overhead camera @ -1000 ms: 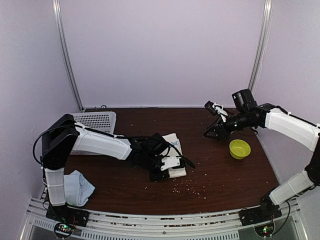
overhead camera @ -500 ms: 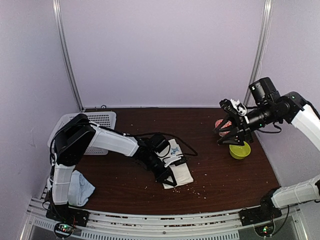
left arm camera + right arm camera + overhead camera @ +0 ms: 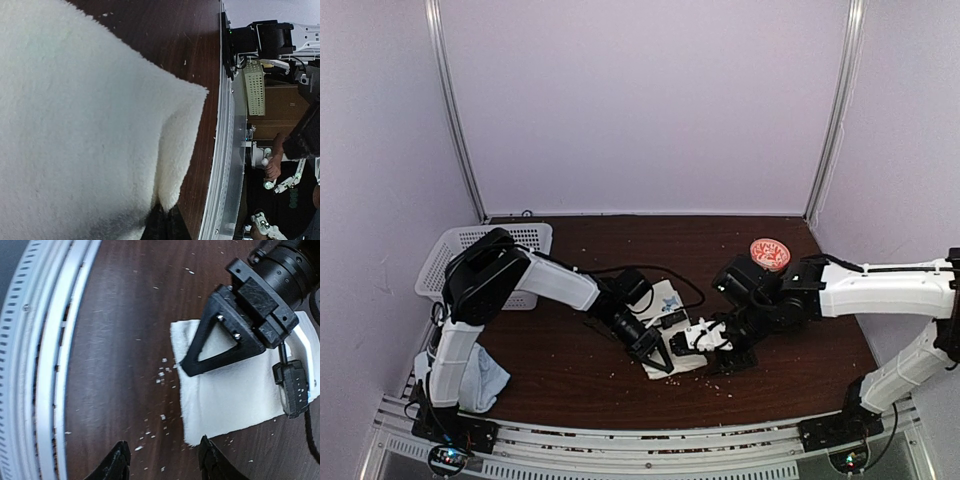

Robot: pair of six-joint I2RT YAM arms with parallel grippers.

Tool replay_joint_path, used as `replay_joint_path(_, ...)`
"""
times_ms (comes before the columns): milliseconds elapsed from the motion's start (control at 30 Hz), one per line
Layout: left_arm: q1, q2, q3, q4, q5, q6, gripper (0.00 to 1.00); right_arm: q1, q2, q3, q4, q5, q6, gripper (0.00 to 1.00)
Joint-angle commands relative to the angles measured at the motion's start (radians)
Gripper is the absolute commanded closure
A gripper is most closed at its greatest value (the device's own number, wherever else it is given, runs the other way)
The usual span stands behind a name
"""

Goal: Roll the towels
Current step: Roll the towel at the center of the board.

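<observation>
**Pinched at the towel's edge**

On the tabletop (image 3: pixel 780 380), near the middle: white towel (image 3: pixel 235 395), flat and folded. At the near left edge: blue towel (image 3: pixel 485 378), crumpled. Clamped shut on the white towel's near edge: left pincer (image 3: pixel 186 369). Half open near a corner of that towel, gripping nothing: right pincer (image 3: pixel 162 462).

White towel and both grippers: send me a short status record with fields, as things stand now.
white towel: lying on the table, not rolled
left gripper: shut on the white towel's edge
right gripper: open, at a corner of the white towel, holding nothing
blue towel: crumpled at the table's near left edge, untouched
</observation>
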Motion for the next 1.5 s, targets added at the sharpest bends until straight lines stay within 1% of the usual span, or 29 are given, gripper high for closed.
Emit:
replay_joint_path(0, -0.003, 0.026, -0.007, -0.027, -0.006, 0.005, 1.0, 0.01, 0.087, -0.018, 0.272, 0.164, 0.036, 0.51)
replay_joint_path(67, -0.003, 0.028, -0.007, -0.026, -0.005, 0.005, 1.0, 0.012, 0.133, -0.019, 0.309, 0.154, 0.022, 0.49)
replay_joint_path(267, 0.002, 0.033, 0.006, -0.055, -0.013, 0.027, 1.0, 0.012, 0.258, -0.012, 0.319, 0.129, -0.038, 0.49)
replay_joint_path(400, 0.006, 0.04, 0.017, -0.072, -0.026, 0.036, 1.0, 0.013, 0.281, -0.028, 0.314, 0.093, -0.083, 0.5)
replay_joint_path(500, 0.01, 0.043, 0.021, -0.077, -0.033, 0.037, 1.0, 0.013, 0.307, -0.026, 0.325, 0.103, -0.075, 0.52)
replay_joint_path(633, 0.01, 0.041, 0.028, -0.087, -0.033, 0.05, 1.0, 0.012, 0.349, -0.027, 0.332, 0.111, -0.086, 0.63)
replay_joint_path(667, 0.009, 0.041, 0.031, -0.095, -0.038, 0.055, 1.0, 0.012, 0.362, -0.026, 0.33, 0.11, -0.088, 0.69)
replay_joint_path(733, 0.011, 0.042, 0.043, -0.121, -0.057, 0.073, 0.99, 0.013, 0.394, -0.013, 0.299, 0.101, -0.097, 0.86)
replay_joint_path(800, 0.015, 0.026, 0.054, -0.155, -0.088, 0.098, 0.93, 0.012, 0.42, 0.009, 0.261, 0.09, -0.091, 0.96)
replay_joint_path(833, 0.018, 0.004, 0.049, -0.159, -0.11, 0.108, 0.89, 0.011, 0.424, 0.019, 0.234, 0.077, -0.088, 0.98)
replay_joint_path(900, 0.033, -0.063, 0.025, -0.16, -0.204, 0.12, 0.77, 0.011, 0.411, 0.035, 0.187, 0.047, -0.08, 1.0)
replay_joint_path(967, 0.048, -0.148, -0.019, -0.158, -0.327, 0.138, 0.66, 0.01, 0.39, 0.05, 0.128, 0.015, -0.072, 1.0)
replay_joint_path(1100, 0.049, -0.359, -0.156, -0.07, -0.609, 0.142, 0.57, 0.009, 0.373, 0.116, -0.014, -0.079, -0.006, 1.0)
replay_joint_path(1167, 0.045, -0.477, -0.238, -0.009, -0.714, 0.138, 0.54, 0.005, 0.381, 0.139, -0.072, -0.137, 0.018, 1.0)
replay_joint_path(1233, 0.023, -0.56, -0.314, 0.038, -0.831, 0.156, 0.51, -0.001, 0.408, 0.157, -0.124, -0.184, 0.031, 1.0)
replay_joint_path(1367, -0.107, -0.691, -0.453, 0.119, -1.161, 0.232, 0.51, -0.049, 0.484, 0.21, -0.195, -0.27, 0.047, 1.0)
replay_joint_path(1467, -0.216, -0.747, -0.515, 0.164, -1.38, 0.286, 0.5, -0.108, 0.567, 0.272, -0.266, -0.331, 0.036, 1.0)
